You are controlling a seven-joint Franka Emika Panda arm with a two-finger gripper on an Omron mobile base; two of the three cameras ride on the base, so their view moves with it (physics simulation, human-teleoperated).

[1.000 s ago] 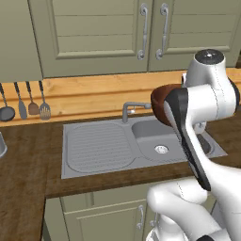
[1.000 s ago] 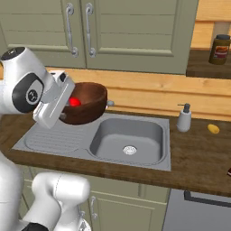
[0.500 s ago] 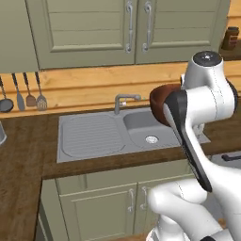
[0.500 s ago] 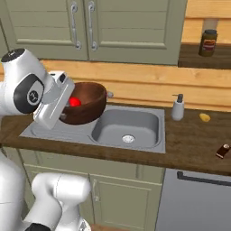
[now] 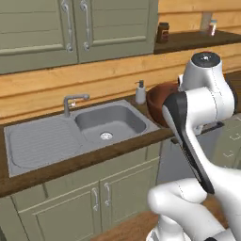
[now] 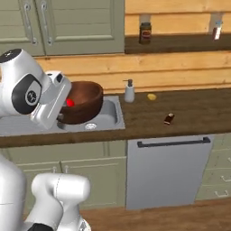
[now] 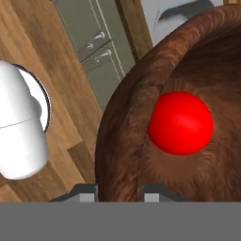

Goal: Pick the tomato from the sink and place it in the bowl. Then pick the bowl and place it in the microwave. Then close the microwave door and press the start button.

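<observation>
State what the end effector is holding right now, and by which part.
The end effector holds the bowl by its rim, one finger on each side of the wall. The tomato lies inside the bowl.

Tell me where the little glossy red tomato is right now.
The glossy red tomato sits inside the deep reddish-brown bowl, which the claw holds by its rim above the grey steel sink.

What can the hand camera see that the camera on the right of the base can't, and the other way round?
Hand view alone: the gripper astride the bowl's rim. Right base view alone: the soap bottle, a small yellow item, a jar on the shelf, the dishwasher front. Both: the bowl held up with the tomato inside, and the wooden floor.
</observation>
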